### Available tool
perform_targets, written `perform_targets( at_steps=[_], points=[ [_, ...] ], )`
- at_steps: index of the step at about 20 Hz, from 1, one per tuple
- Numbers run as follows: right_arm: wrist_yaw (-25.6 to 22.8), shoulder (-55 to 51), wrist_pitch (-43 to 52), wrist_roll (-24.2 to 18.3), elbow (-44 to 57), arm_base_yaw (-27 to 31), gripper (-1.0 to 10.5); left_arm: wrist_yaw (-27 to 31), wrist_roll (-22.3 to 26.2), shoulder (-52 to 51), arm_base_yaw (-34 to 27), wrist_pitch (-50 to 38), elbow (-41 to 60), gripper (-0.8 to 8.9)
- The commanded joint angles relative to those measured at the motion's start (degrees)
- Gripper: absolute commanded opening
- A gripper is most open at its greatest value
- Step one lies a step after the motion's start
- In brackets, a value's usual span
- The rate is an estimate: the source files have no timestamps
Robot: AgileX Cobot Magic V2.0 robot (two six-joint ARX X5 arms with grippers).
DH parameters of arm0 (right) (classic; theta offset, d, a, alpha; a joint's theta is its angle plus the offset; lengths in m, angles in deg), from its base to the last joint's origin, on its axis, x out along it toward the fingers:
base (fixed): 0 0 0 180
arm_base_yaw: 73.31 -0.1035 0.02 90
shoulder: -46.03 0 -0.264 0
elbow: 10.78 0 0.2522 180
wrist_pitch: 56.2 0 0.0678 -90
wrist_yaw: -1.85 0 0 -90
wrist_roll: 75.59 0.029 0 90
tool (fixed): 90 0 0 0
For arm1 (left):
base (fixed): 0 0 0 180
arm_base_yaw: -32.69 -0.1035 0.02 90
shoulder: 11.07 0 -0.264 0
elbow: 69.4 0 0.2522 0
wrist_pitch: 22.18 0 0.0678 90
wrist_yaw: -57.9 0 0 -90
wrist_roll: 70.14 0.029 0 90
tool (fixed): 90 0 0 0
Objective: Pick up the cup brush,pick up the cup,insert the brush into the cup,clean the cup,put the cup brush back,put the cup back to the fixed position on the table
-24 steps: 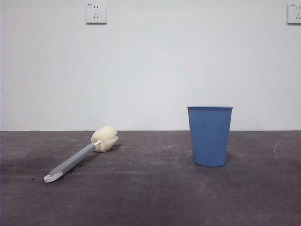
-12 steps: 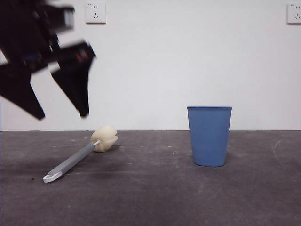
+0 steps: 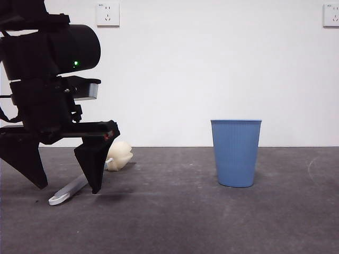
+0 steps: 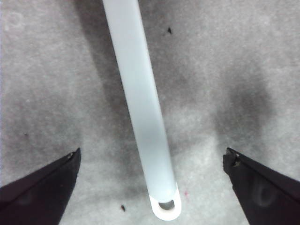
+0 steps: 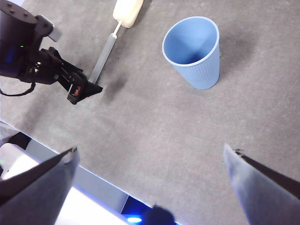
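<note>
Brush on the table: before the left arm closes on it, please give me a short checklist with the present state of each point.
1. Left gripper open, fingers either side of the brush handle: ok.
2. Handle centred between the fingers: ok, roughly.
3. Brush lying flat on the table, not lifted: ok.
4. Fingers low enough to close on the handle: cannot tell.
5. Cup upright, away from the brush: ok.
6. Right gripper open, waiting high: ok.

In the front view the left gripper [image 3: 69, 188] covers the middle of the cup brush [image 3: 121, 154] handle, leaving the sponge head and the lower grey part with the white looped end visible. The left wrist view cuts the handle off before the sponge head. In the right wrist view the dark arm hides the handle's looped end, and the right gripper [image 5: 150, 157] shows only its blurred tips.
</note>
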Motion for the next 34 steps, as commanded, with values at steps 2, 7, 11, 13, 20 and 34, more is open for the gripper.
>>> perform_targets(
  at_steps=[2,7,11,13,20,34],
  points=[
    [0.0,0.0,0.3,0.4,-0.1,-0.1,5.3,0.5,-0.7,0.3,0.2,-0.6,-0.1,2.41],
    [0.0,0.0,0.3,0.4,-0.1,-0.1,5.3,-0.1,-2.1,0.3,0.2,-0.5,-0.1,1.8],
    [0.0,0.0,0.3,0.4,-0.1,-0.1,5.3,-0.3,-3.3,0.3,0.4,0.0,-0.1,1.8],
    [0.0,0.0,0.3,0.4,-0.1,-0.1,5.3,-0.3,-3.4,0.3,0.6,0.0,-0.1,1.8],
    [0.0,0.0,0.3,0.6,-0.1,-0.1,5.3,-1.4,-5.2,0.9,1.2,0.5,-0.1,1.83],
    [0.0,-0.1,0.2,1.4,-0.1,-0.1,5.3,-1.4,-5.6,2.0,1.3,3.5,-0.1,-0.09]
  ],
)
